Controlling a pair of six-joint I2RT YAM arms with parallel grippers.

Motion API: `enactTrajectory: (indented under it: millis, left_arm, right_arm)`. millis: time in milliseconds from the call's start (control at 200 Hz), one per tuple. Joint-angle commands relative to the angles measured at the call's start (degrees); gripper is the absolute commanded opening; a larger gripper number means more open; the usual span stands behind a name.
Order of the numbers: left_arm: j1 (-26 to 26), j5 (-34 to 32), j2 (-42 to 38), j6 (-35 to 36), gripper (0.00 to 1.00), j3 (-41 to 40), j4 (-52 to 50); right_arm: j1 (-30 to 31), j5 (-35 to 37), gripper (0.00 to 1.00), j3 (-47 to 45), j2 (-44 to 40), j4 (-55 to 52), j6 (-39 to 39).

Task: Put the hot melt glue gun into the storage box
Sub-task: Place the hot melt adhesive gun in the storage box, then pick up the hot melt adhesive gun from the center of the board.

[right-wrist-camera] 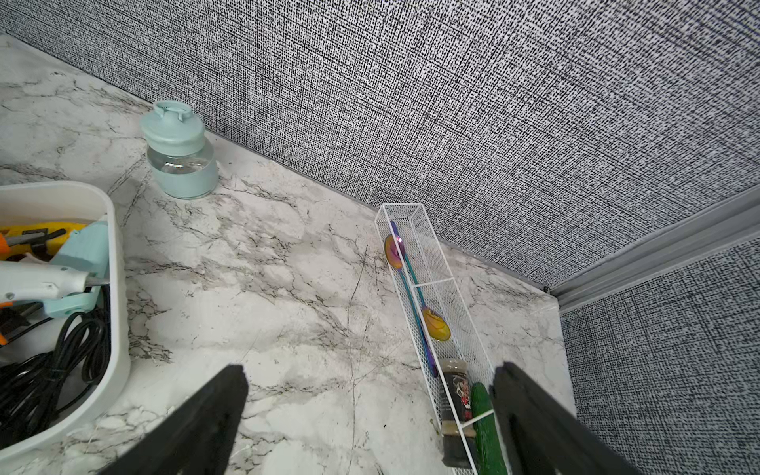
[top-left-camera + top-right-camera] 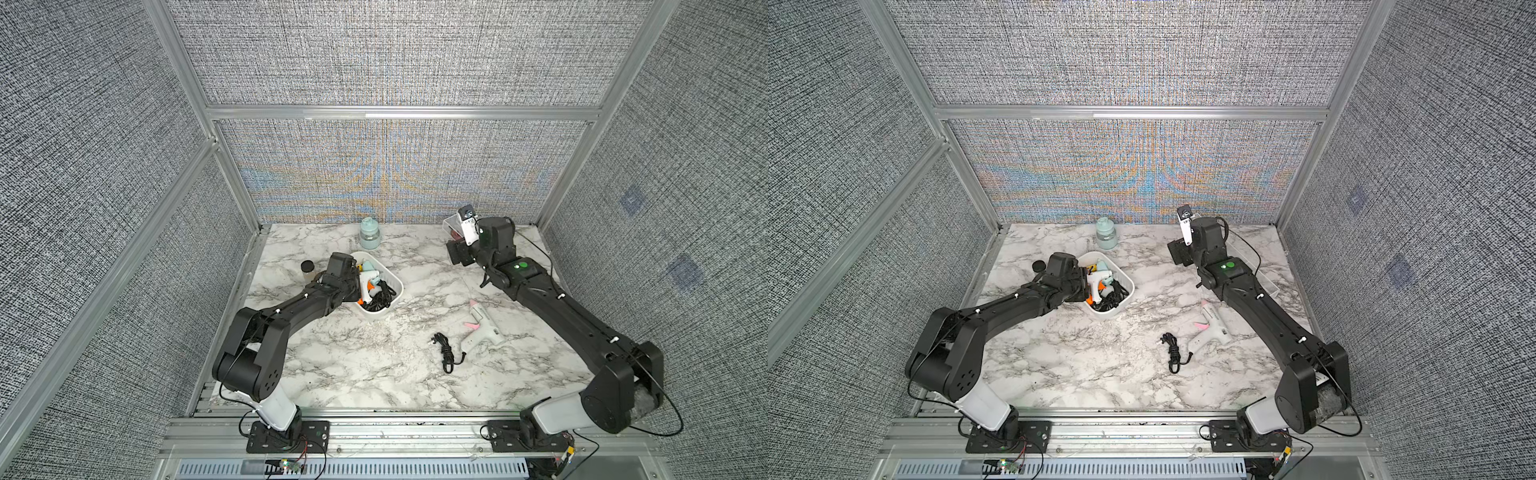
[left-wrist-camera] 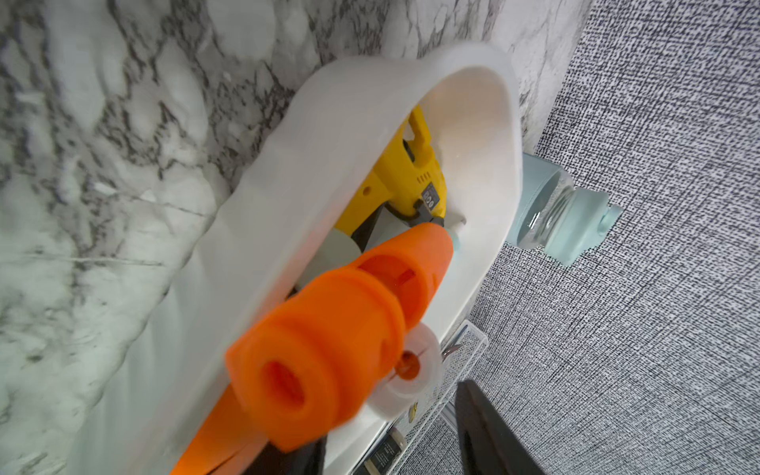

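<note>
Marble table [image 2: 353, 374]: pink-trigger glue gun [image 2: 486, 332] nearer to you than your empty, spread right jaws; likely light, stiff, slick, so grip barrel. Left jaws: cannot tell.

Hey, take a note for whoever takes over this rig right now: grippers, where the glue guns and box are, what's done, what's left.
Left gripper: at the storage box, right beside the orange-tipped glue gun; whether it is gripping cannot be told.
Right gripper: open, empty, above the table near the back.
Done: orange-tipped glue gun, yellow glue gun and teal glue gun lie in the box.
Left: pink-trigger glue gun and black cord lie on the table; probably the right arm's pick.
</note>
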Motion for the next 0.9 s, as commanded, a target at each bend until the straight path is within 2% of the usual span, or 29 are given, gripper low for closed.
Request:
enactTrajectory:
  millis: [0,65,215,240,365,521,591,781,891]
  left_arm:
    - [-0.07,0.28,-0.56,0.84,0.62,-0.40,-1.80]
    - [-0.05,0.01,-2.32,1.83,0.69,-0.62,-2.76]
    - [0.47,-1.18,-7.32,6.40,0.93,1.37,-8.19]
    - [0.52,-1.22,-7.98,7.27,0.99,1.87,-8.87]
    - [0.47,-0.51,-10.94,12.11,1.00,4.06,-10.11]
    - [0.39,0.50,-14.97,15.64,1.00,4.49,-10.67]
    - [0.55,-0.95,-17.82,19.78,1.00,5.30,-11.78]
    - [1.55,-7.82,-24.76,39.83,1.00,13.91,-27.45]
    - [2.12,-10.21,-26.41,47.66,1.00,16.87,-33.14]
  right_arm:
    - [0.06,0.91,0.99,0.15,-0.10,0.39,0.74]
    - [-0.20,2.04,0.99,1.17,0.18,-0.90,3.08]
    - [-1.39,4.07,0.99,7.10,3.28,-10.35,12.00]
    - [-1.64,3.99,0.99,8.13,3.92,-12.36,14.23]
    - [-2.14,1.87,0.99,9.96,6.18,-19.28,25.77]
    - [-2.12,-3.80,0.99,1.82,3.68,-19.01,39.72]
    - [-2.18,-5.36,0.99,-1.80,2.61,-20.67,44.42]
    - [-4.45,-0.86,0.99,-6.99,3.92,-31.87,44.05]
    - [-5.42,0.84,0.99,-9.38,4.16,-34.42,41.79]
